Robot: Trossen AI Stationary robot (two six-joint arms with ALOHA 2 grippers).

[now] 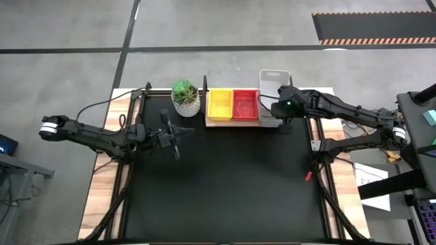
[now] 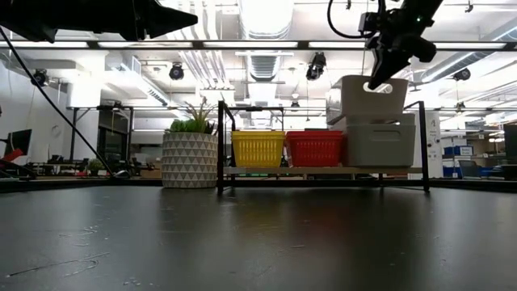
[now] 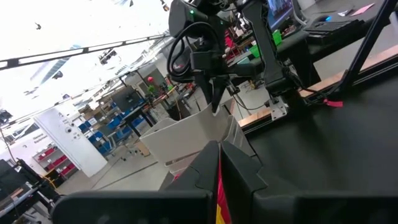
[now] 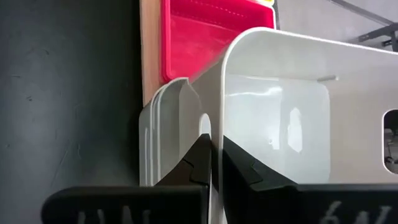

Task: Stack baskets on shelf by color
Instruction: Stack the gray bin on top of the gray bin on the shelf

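Observation:
A yellow basket and a red basket sit side by side on the wooden shelf. At the shelf's right end stands a stack of grey-white baskets. Above it is one more grey-white basket, tilted, with my right gripper shut on it. My left gripper hovers shut and holding nothing high over the table's left half, pointing toward the shelf. My right gripper pinches the upper grey-white basket's end wall at its rim, beside the handle hole, one finger outside and one inside. The fingers slant down from above, from the table's right. The basket is tilted over the stack; whether it rests on the stack I cannot tell.
A white patterned plant pot stands on the table just left of the shelf. The shelf's black posts rise at its ends. The black tabletop stretches in front of the shelf.

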